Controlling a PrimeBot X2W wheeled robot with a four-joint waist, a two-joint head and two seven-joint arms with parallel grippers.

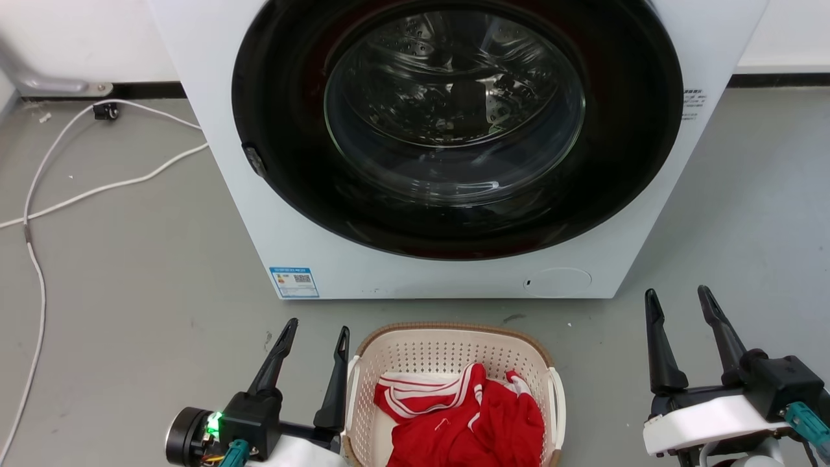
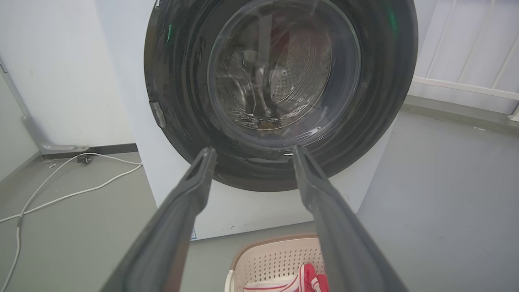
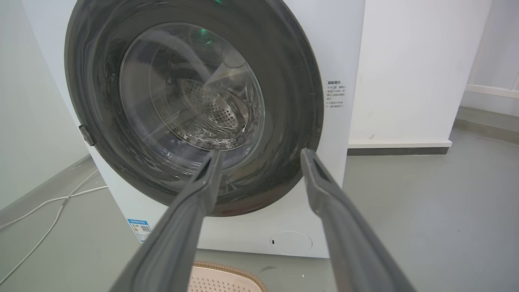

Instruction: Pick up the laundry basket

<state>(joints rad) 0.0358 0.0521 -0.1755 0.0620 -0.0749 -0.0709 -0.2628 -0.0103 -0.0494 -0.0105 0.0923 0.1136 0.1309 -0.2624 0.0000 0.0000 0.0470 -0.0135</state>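
The cream laundry basket [image 1: 447,347] with a brown rim and white side handles sits on the grey floor before the washing machine, holding a red garment [image 1: 467,415] with white stripes. My left gripper [image 1: 318,331] is open just left of the basket, its inner finger close beside the left handle, nothing between its fingers. My right gripper [image 1: 677,299] stands open well to the right of the basket, apart from it. The left wrist view shows the basket's far corner [image 2: 275,257] under my open left gripper [image 2: 253,152]. The basket rim [image 3: 227,272] shows below my open right gripper [image 3: 261,156].
A white washing machine [image 1: 259,214] with a closed round dark door [image 1: 454,117] stands right behind the basket. White cables [image 1: 39,207] trail over the floor at the left, near the wall. Bare grey floor [image 1: 733,214] lies to the right of the machine.
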